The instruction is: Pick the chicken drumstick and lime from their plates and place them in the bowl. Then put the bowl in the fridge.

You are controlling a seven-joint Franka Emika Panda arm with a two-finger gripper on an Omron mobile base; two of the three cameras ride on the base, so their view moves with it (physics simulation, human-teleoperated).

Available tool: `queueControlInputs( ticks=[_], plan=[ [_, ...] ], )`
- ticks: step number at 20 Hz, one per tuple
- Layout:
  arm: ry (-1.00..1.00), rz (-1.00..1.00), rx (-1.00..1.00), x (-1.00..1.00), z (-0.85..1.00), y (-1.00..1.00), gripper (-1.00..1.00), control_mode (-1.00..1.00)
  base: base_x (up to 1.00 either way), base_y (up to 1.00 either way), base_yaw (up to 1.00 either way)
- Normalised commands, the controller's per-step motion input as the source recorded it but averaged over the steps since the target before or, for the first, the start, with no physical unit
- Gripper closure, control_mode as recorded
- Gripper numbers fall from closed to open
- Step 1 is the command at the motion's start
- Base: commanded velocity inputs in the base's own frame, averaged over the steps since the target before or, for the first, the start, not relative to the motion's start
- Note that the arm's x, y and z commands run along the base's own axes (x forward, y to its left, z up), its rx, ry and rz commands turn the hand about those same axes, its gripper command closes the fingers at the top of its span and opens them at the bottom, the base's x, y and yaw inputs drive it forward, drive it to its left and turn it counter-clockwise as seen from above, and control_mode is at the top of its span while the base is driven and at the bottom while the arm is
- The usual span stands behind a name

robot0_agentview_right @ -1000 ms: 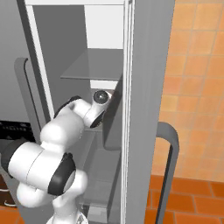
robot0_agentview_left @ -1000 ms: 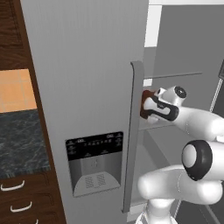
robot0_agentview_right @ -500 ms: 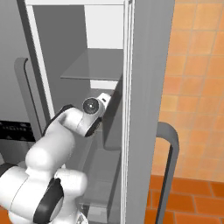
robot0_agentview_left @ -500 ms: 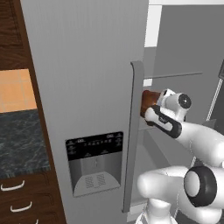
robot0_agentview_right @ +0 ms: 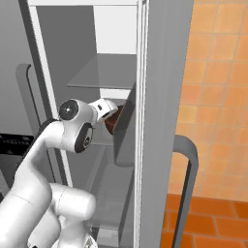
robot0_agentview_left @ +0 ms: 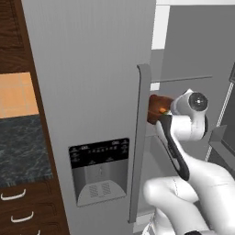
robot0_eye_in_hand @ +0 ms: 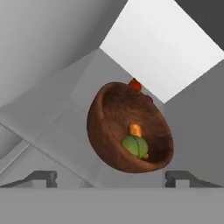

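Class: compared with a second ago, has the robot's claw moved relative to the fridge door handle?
Yes. The claw has drawn back from the bowl, away from the fridge handle.

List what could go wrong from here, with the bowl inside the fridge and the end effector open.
1. The bowl, holding the lime, lies just ahead of the open end effector; a careless pull-back might clip its rim and tip it.
2. In the left base view the bowl seems close to the shelf's front, so it could slide off.
3. The arm reaches past the fridge door edge and may scrape it while withdrawing.

Lime (robot0_eye_in_hand: 135,146) and drumstick (robot0_eye_in_hand: 135,130) in bowl (robot0_eye_in_hand: 109,127); bowl on fridge (robot0_agentview_left: 92,82) shelf.
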Motion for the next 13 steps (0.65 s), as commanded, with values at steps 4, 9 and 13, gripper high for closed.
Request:
queueControlInputs(
  ticks=[4,9,13],
  plan=[
    [0.02,-0.19,0.23,-0.90,0.81,0.03,-1.00,-1.00,0.00,0.00,0.00],
    [0.00,-0.20,0.20,-0.71,0.72,0.10,-1.00,-1.00,0.00,0.00,0.00],
    [0.00,-0.16,0.20,-0.53,0.61,0.22,-1.00,-1.00,0.00,0.00,0.00]
  ],
)
